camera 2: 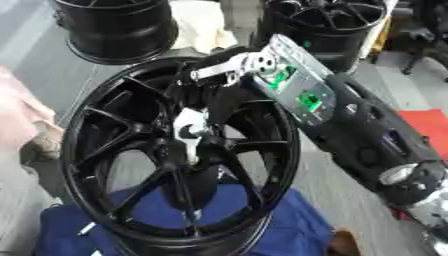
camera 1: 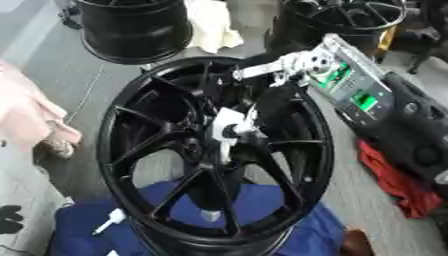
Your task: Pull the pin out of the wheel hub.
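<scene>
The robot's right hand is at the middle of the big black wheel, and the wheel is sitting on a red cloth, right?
Not quite. The cloth under the big black wheel is blue, as the left eye view shows. The red cloth lies off to the right, beside the wheel. The rest holds: the robot's right hand is at the wheel's middle.

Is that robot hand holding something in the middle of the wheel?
The right hand is at the wheel hub, but whether it grips a pin cannot be told.
</scene>
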Motion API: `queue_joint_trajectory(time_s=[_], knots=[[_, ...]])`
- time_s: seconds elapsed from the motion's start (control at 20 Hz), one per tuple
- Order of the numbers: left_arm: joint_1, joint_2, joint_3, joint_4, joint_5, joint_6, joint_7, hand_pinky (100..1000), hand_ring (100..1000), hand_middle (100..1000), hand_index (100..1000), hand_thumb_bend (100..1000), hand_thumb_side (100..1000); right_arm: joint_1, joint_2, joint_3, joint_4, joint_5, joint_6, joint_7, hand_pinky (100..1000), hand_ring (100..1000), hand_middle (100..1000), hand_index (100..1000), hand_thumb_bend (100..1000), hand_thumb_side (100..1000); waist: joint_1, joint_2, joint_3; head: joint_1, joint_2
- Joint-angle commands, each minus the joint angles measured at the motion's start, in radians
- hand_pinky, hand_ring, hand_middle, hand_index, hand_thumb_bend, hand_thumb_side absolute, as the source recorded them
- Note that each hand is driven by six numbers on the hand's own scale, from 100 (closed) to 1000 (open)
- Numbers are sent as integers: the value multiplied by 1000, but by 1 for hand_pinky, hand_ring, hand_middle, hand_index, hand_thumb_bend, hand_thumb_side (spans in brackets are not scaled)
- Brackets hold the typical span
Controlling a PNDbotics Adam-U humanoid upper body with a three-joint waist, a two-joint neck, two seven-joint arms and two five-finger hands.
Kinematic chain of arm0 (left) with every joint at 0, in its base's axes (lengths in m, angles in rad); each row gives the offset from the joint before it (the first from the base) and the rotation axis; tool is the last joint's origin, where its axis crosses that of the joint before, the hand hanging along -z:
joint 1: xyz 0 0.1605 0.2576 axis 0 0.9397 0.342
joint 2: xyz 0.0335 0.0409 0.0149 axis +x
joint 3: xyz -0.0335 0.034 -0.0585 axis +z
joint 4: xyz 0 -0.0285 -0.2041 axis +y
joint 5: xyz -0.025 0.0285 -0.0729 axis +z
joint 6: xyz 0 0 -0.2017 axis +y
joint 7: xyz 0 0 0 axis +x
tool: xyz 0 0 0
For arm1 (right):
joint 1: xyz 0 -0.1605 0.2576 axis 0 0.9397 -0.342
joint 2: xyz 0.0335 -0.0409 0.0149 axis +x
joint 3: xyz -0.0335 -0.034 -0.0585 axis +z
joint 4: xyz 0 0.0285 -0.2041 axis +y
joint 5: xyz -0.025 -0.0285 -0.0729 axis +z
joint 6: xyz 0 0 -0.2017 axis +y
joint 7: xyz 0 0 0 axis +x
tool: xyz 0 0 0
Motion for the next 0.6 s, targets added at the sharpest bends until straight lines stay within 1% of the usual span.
queue_joint_trajectory(time_s=[0.05,0.6], knots=[[-8,23,-1,-17,-2,-87,-89,738,650,620,784,279,770,-14,-9,-20,2,31,-8,4,829,864,868,968,358,422,8,-11,1,-1,-2],[-7,23,-1,-17,-3,-87,-91,738,651,621,784,278,772,3,12,-6,23,70,-22,7,795,801,811,947,355,438,7,-11,2,-2,0]])
